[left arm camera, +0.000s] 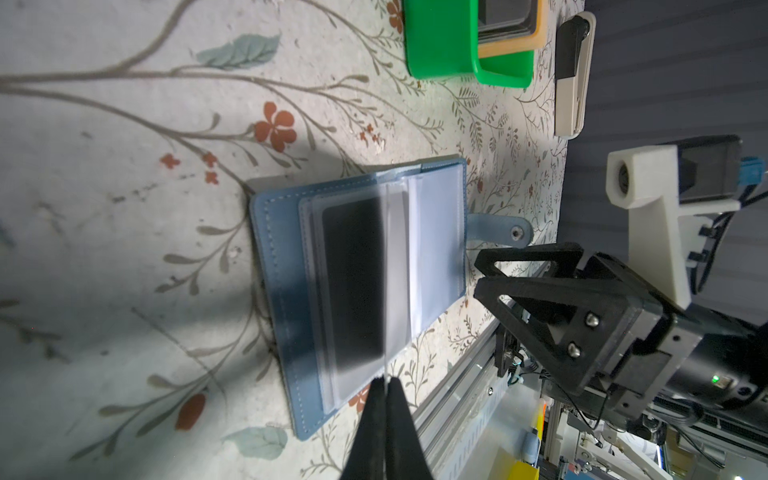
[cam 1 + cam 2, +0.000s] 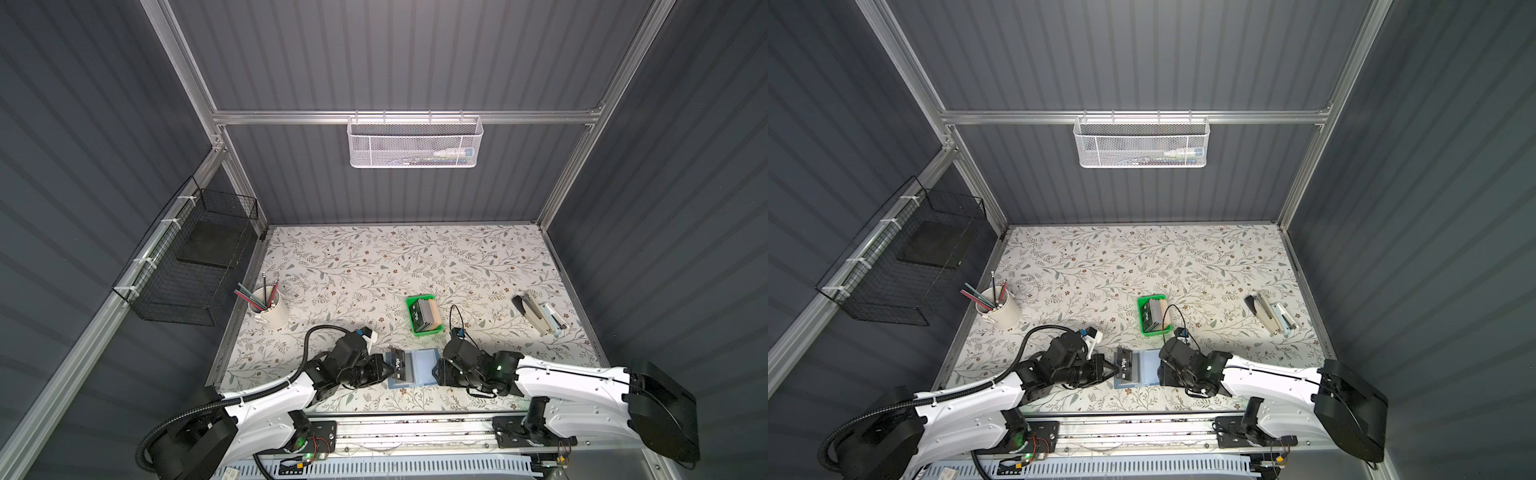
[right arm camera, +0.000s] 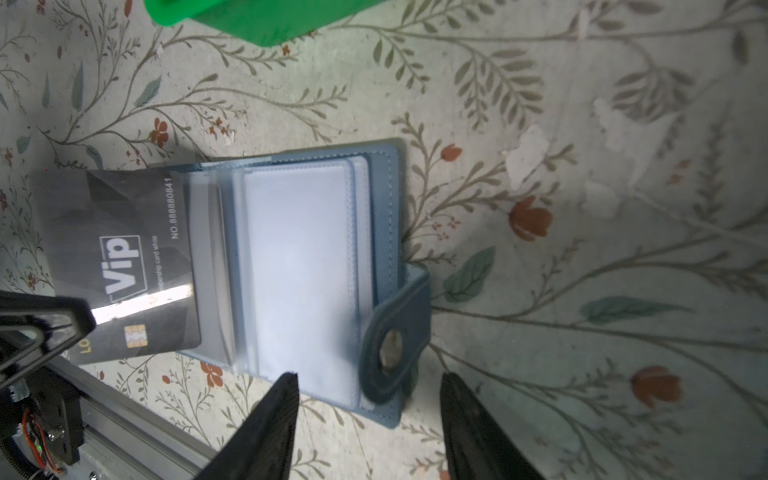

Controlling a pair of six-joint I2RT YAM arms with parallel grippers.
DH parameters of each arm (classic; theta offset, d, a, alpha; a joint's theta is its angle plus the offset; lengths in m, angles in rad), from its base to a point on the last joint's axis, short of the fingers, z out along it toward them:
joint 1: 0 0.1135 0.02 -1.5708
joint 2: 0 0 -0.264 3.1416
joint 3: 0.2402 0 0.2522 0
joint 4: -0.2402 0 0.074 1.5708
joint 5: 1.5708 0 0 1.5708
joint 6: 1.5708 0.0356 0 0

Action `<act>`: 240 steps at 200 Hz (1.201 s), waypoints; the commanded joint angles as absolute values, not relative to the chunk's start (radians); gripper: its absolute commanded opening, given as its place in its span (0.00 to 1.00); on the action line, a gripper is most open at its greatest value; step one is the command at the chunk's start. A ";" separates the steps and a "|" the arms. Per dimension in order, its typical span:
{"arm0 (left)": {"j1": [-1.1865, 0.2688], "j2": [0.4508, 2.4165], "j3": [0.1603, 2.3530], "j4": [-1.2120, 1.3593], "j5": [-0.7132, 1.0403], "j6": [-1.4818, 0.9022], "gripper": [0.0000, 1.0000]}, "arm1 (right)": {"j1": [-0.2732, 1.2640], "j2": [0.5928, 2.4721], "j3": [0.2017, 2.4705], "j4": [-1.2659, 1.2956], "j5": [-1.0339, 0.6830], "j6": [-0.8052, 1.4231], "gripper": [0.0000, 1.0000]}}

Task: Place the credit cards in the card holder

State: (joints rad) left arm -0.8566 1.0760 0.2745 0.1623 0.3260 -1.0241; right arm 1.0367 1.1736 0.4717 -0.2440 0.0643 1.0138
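left end effector (image 1: 385,380) clamps "vip" card (image 3: 120,257), apparently "no.888880841"; right end effector (image 3: 369,375) apart.

White-shelled left arm (image 2: 270,401) and right arm (image 2: 573,380), black joints (image 2: 509,361), black triangular pincer fingers (image 1: 488,289), silver screws (image 1: 592,319)

The bench (image 2: 374,266) has a cream cover printed with brown twigs, grey-green leaves and small rust-red flowers. The card holder (image 3: 390,187) is dusty blue with pale stitching along its edge, and its sleeves (image 3: 299,249) are milky clear. The dark card (image 3: 120,249) is charcoal with a faceted grey pattern, white "Vip" lettering and a gold chip. The tray (image 2: 411,313) is bright green; the cards (image 2: 428,318) in it show black, grey and tan. The left pincer (image 1: 384,399) and the right pincer (image 3: 369,376) are matte black. The cup (image 2: 277,318) is cream; the stapler (image 2: 536,316) is beige and black.
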 commanded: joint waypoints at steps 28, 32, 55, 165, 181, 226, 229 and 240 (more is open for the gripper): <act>-0.873 1.071 0.265 0.193 0.290 -1.027 0.00 | 1.043 1.192 0.499 -0.231 0.086 1.025 0.54; -0.874 1.071 0.264 0.196 0.288 -1.028 0.00 | 1.043 1.192 0.499 -0.231 0.086 1.025 0.54; -0.878 1.067 0.254 0.224 0.289 -1.035 0.00 | 1.043 1.192 0.500 -0.213 0.083 1.029 0.51; -0.883 1.034 0.252 0.256 0.263 -1.063 0.00 | 1.043 1.197 0.507 -0.241 0.094 1.038 0.46; -0.885 1.035 0.246 0.263 0.263 -1.070 0.00 | 1.044 1.184 0.497 -0.244 0.092 1.042 0.45; -0.889 1.016 0.221 0.287 0.253 -1.099 0.00 | 1.044 1.167 0.477 -0.244 0.078 1.043 0.44; -0.890 1.015 0.221 0.288 0.252 -1.101 0.00 | 1.043 1.167 0.476 -0.245 0.076 1.043 0.44; -0.891 1.015 0.217 0.293 0.251 -1.106 0.00 | 1.044 1.169 0.475 -0.240 0.073 1.044 0.43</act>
